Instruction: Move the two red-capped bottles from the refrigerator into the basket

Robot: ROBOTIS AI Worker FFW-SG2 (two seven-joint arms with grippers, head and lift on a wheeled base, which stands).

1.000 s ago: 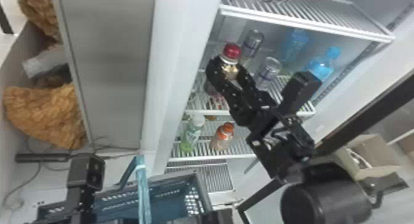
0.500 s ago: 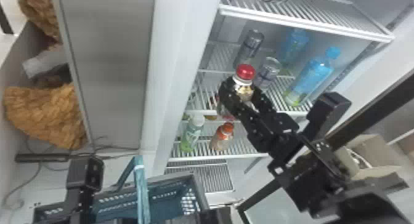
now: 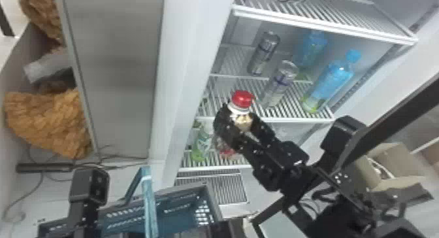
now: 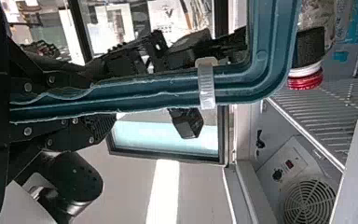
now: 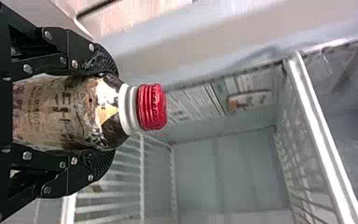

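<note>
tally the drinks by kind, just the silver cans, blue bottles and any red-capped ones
Silver cans, standing in the refrigerator: 2
Blue bottles, also standing there: 2
Red-capped bottle, held in the right tool: 1
Total: 5

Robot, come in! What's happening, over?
Right gripper: shut on red-capped bottle. Left gripper: shut on basket handle. Basket: handle across its opening, possibly in the way.
</note>
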